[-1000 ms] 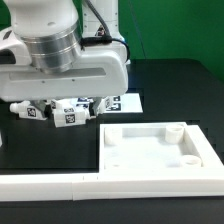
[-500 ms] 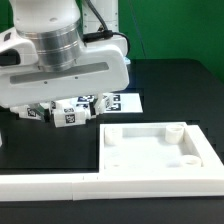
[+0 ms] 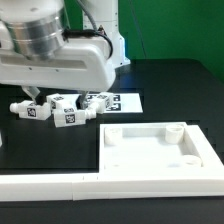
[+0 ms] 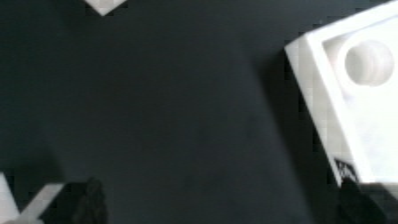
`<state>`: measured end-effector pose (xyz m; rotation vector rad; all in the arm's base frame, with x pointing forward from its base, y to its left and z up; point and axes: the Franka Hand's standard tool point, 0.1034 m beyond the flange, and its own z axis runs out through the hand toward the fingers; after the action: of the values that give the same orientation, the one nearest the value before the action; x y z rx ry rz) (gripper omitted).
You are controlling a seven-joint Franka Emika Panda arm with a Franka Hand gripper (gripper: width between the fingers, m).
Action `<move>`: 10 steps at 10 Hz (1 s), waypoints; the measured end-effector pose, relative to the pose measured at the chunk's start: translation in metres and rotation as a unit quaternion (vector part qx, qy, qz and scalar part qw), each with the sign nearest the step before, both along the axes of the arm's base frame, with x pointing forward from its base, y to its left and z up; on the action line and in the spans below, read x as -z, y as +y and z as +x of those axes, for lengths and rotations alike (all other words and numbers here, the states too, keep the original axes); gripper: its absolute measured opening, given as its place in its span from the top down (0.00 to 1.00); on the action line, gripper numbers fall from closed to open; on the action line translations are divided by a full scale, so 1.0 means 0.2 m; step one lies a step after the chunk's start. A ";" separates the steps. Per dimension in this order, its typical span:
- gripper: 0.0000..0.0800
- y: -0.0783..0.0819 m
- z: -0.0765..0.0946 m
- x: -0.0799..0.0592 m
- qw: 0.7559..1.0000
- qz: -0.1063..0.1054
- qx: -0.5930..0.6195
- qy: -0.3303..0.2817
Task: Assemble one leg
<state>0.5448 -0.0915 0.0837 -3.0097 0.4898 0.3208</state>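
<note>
Four small white legs with black-and-white tags lie in a row on the black table: one at the exterior view's left [image 3: 30,110], two in the middle [image 3: 66,110] and one on the right [image 3: 97,102]. The robot hand [image 3: 55,62] hangs above and behind them, and its fingertips do not show clearly there. In the wrist view my gripper [image 4: 214,205] is open, with dark fingers [image 4: 71,200] wide apart. Only bare black table lies between them. No leg is held.
The large white square panel [image 3: 155,147] with corner holes lies at the exterior view's right and also shows in the wrist view [image 4: 356,85]. The marker board [image 3: 124,101] lies behind the legs. A long white rail [image 3: 50,186] runs along the front edge.
The arm has moved up and toward the exterior view's left, uncovering the row of legs it hung over. The legs and panel have not moved.
</note>
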 end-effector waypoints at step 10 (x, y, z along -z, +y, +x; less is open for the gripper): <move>0.19 -0.02 -0.09 0.01 0.976 0.008 0.206 0.068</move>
<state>0.5276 -0.0959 0.0822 -2.7843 1.0933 0.4928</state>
